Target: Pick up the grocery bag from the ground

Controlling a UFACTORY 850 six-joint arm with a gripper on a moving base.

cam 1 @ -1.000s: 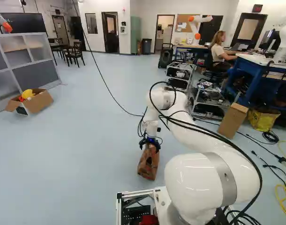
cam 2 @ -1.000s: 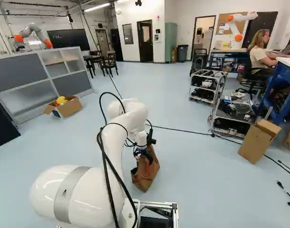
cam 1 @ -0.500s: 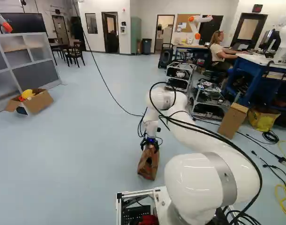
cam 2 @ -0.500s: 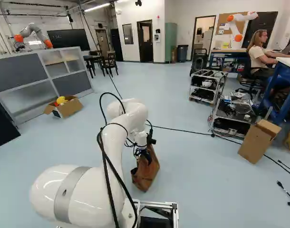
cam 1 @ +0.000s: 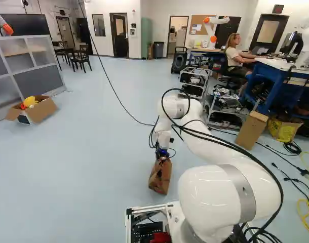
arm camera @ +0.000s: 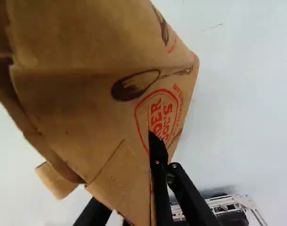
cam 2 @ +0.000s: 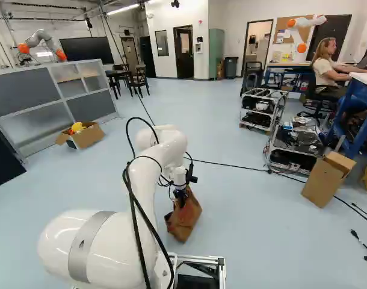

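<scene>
My gripper (cam 1: 163, 155) points down at the top of the brown paper grocery bag (cam 1: 159, 178), right of the middle in the left base view. In the right base view the bag (cam 2: 183, 221) stands on the floor, leaning slightly, its top pinched together under the wrist. Seen from the wrist, the gripper (arm camera: 142, 186) is shut on the bag's paper: one dark finger lies along the printed side, while the other is mostly hidden behind the folded paper. The bag (arm camera: 82, 94) spreads out large ahead of the fingers.
An upright cardboard box (cam 1: 252, 130) stands on the floor near metal carts (cam 2: 295, 144) and cables. An open box with yellow and orange things (cam 1: 39, 110) sits by the grey partition (cam 1: 35, 81). The base's metal frame (arm camera: 235, 201) is close to the bag. Another robot (cam 2: 42, 43) is far off.
The gripper's fingers, spread wide over the bag's top a second ago, have shut and drawn the paper together. Base and arm have barely shifted; the bag remains on its spot.
</scene>
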